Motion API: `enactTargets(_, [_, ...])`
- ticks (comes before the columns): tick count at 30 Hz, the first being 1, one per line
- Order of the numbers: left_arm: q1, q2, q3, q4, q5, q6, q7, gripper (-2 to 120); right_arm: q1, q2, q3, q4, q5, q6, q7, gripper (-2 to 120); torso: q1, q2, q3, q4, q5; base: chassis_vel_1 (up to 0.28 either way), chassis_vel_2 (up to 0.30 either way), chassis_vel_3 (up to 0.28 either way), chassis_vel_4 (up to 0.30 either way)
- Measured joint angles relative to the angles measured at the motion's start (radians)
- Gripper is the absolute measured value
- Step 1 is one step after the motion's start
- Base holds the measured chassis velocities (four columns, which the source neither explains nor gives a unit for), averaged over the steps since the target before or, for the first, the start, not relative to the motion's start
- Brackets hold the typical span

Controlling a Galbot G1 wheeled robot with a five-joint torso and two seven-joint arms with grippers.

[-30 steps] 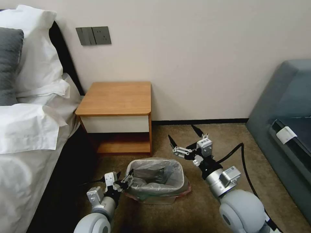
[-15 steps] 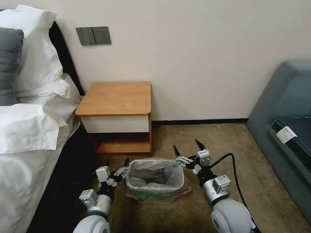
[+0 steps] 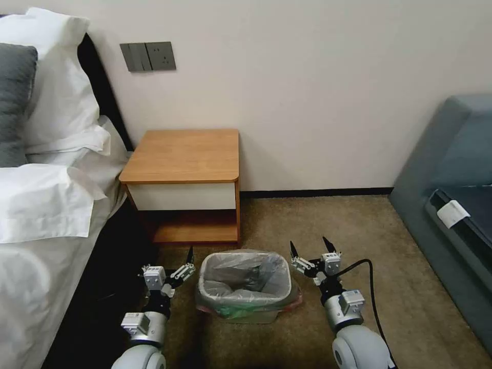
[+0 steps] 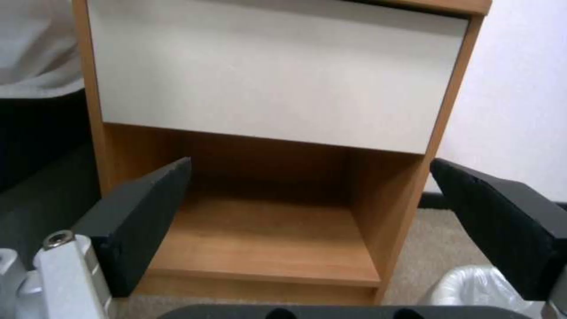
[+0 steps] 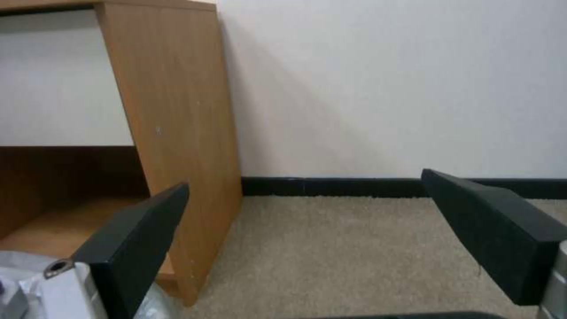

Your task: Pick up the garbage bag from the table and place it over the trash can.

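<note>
A: What has changed since a second ago?

B: Head view: both arms have drawn back toward the robot. The left hand (image 3: 174,265), which a second ago was at the near-left rim of the trash can (image 3: 245,316), now stands just left of it and apart from it. The right hand (image 3: 310,252), earlier raised at the far right, now sits low beside the can's right rim.

A: State of the two hands?

B: Both released, fingers spread, nothing between them.

A: And the garbage bag?

B: The garbage bag (image 3: 241,279) lines the can, its grey film folded over the rim, with a pinkish edge showing at the lower right of the can's outer wall. The can rests on the carpet (image 3: 318,225), near side of the table (image 3: 184,156), whose top is bare. The bed (image 3: 46,215) lies to the left.

A: Left wrist view?

B: The left hand's (image 4: 310,199) two black fingers (image 4: 145,217) stand wide apart, framing the table's (image 4: 277,75) white drawer front and open lower shelf. A corner of the bag (image 4: 478,288) shows by one finger.

A: Right wrist view?

B: The right hand (image 5: 307,221) has its fingers (image 5: 139,243) equally parted, over carpet (image 5: 331,252). The table's (image 5: 177,102) wooden side panel stands to one side, against the wall with its dark skirting (image 5: 331,186). A little of the bag (image 5: 17,270) shows beside one finger.
</note>
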Motion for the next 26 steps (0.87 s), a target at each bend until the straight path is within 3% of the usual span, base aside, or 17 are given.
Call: enactTargets(26, [0.000,0.000,0.001,-0.002,-0.003,0.010,-0.002,100,0.001,-0.002,-0.001,0.005,0.000,-0.003,-0.001,100,0.000,0.000,0.000,0.0000,0.0000,0.000,0.000,0.000,0.000])
